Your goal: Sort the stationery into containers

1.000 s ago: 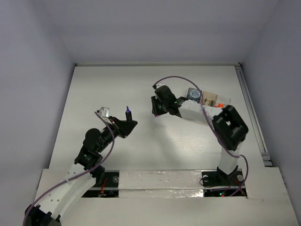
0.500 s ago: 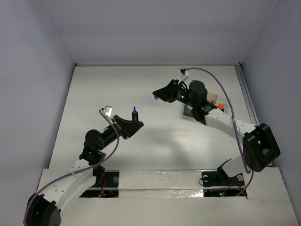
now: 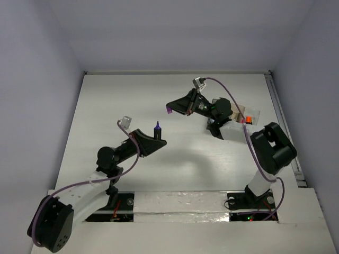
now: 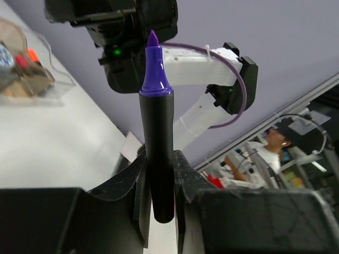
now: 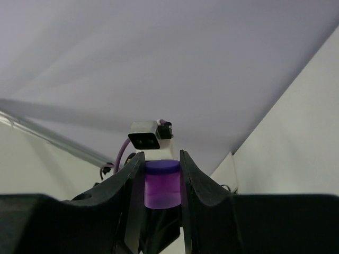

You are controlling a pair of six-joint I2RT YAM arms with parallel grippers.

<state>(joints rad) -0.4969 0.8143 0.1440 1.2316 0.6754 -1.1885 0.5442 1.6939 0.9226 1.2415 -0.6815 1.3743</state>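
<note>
i see my left gripper (image 4: 161, 182) pinching the purple-tipped black marker (image 4: 158, 132) upright above mid-table, while my right gripper (image 5: 161, 170) clamps a purple cap (image 5: 161, 186) aloft, left of the clear box (image 3: 249, 113).

Purple cap (image 3: 169, 110) nearer marker (image 3: 157, 128), seemingly raised

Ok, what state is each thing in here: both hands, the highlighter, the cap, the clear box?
left hand: shut on the purple highlighter, held in the air.
purple highlighter: uncapped, tip bare, upright in the grip.
right hand: shut on the purple cap, held in the air.
purple cap: off the highlighter, pinched between the fingers.
clear box: on the table, stationery inside; whether it has a lid on cannot be told.
</note>
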